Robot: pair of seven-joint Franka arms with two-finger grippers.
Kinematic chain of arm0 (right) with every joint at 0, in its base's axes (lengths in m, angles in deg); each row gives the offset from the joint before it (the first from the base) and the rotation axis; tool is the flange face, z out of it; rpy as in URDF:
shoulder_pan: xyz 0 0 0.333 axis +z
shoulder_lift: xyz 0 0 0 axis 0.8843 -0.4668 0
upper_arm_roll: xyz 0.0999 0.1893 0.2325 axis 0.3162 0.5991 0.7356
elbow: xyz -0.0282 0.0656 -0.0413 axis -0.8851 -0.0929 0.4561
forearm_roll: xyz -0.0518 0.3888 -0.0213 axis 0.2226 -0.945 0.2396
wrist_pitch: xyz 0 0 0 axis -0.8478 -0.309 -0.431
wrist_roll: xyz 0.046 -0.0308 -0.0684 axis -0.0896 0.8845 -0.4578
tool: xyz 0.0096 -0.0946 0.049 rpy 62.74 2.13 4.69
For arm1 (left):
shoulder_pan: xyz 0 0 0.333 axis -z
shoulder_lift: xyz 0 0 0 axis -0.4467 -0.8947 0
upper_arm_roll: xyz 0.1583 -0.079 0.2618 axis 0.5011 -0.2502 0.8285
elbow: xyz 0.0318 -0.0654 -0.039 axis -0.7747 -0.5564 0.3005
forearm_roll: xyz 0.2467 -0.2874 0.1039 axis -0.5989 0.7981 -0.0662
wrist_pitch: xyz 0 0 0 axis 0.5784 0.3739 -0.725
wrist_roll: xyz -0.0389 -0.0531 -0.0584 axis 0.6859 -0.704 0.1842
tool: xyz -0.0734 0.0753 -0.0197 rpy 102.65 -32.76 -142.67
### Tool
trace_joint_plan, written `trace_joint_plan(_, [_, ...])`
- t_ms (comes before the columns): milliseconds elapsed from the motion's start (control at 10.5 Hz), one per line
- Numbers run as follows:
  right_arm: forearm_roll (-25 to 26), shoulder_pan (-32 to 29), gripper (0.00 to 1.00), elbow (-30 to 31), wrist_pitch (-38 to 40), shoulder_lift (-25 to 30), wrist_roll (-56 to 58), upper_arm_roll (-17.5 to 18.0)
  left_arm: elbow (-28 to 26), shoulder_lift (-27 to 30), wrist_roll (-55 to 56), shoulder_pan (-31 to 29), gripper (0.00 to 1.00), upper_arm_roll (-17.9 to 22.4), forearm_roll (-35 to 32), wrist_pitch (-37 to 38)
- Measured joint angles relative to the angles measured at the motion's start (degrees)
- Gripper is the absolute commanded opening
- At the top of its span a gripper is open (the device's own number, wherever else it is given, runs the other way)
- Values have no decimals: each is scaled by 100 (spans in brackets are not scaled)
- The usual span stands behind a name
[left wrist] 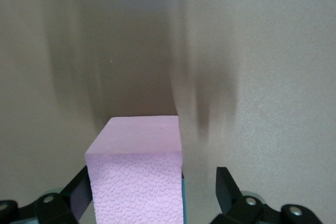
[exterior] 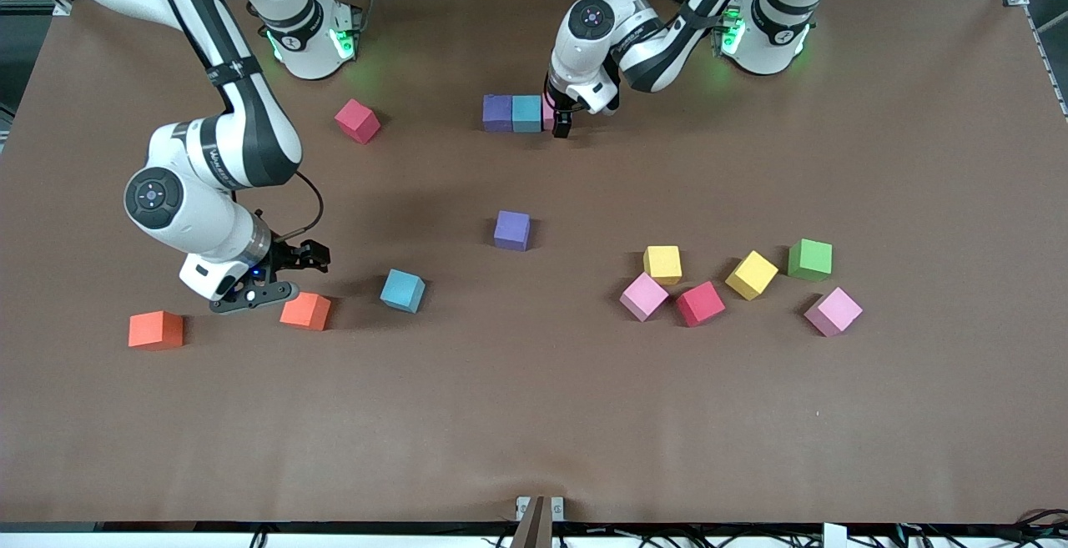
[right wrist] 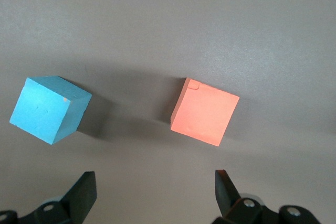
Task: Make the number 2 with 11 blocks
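While both grippers gape empty, left gripper astride pink cube, right gripper above orange cube.

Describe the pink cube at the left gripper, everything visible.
The pink cube is a matte, foam-like block with a dimpled top face and a smooth side. It sits upright on the brown table, ending the row beside the blue cube and purple cube. The left gripper straddles it, jaws open, one finger's gap plainly visible.
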Motion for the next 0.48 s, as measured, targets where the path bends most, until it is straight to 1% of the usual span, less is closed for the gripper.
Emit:
trace_joint_plan(287, [0,0,100,-5,0,0,-1,0,65,84,0,-2,100,0,0,31])
trace_joint_plan(478, [0,0,100,-7,-1,0,-1,0,88,332,0,-6,100,0,0,275])
